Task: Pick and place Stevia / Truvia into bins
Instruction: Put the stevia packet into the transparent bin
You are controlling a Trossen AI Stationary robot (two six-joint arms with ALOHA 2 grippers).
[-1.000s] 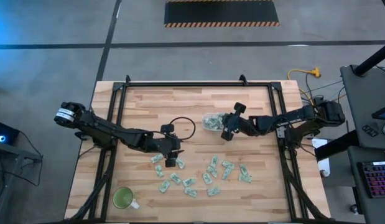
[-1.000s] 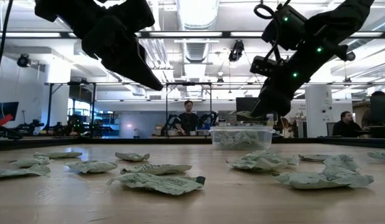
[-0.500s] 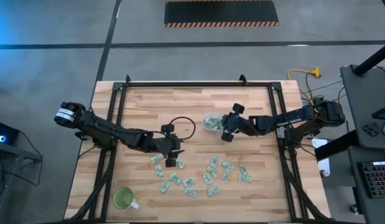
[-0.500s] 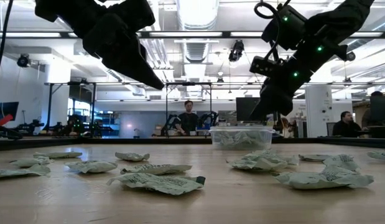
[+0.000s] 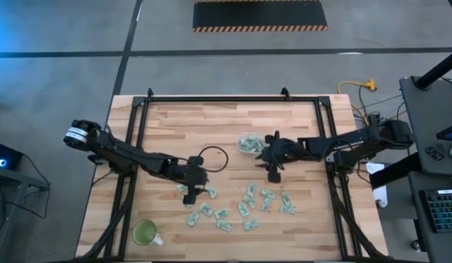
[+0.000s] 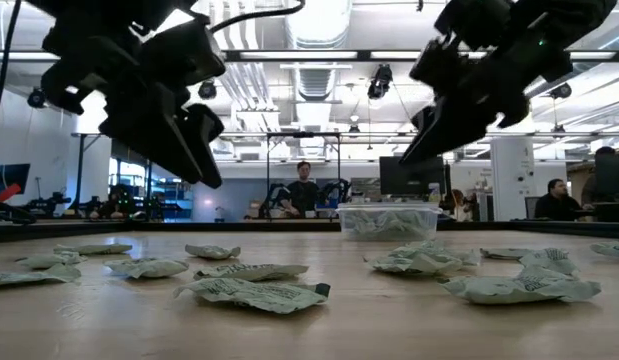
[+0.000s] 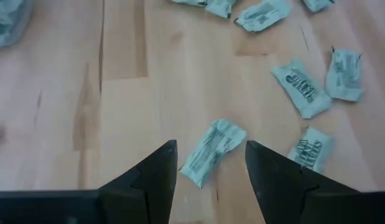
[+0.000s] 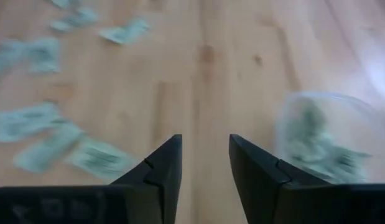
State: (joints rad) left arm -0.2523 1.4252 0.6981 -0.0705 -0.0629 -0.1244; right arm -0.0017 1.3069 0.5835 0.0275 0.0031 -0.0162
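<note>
Several pale green Stevia / Truvia sachets [image 5: 247, 201] lie flat and scattered on the near half of the wooden table. The clear bin [image 5: 247, 142], with sachets inside, stands near the table's middle. My left gripper [image 7: 211, 144] hangs open above one sachet [image 7: 212, 152], a finger on either side, apart from it. In the high view my left gripper [image 5: 190, 190] is at the left end of the scatter. My right gripper [image 5: 273, 174] is open and empty, near side of the bin [image 8: 323, 134], above bare wood.
A green cup with a handle [image 5: 145, 232] stands at the near left corner. A black cable loop [image 5: 213, 155] lies by my left arm. More sachets [image 7: 301, 90] lie around the one under my left gripper. The far half of the table [image 5: 211, 117] is bare wood.
My right gripper held a sachet over the bin; that sachet is gone from its fingertips, and the gripper has swung off the bin toward the near edge. My left gripper has gone down and slightly toward the table's left edge, over a sachet.
</note>
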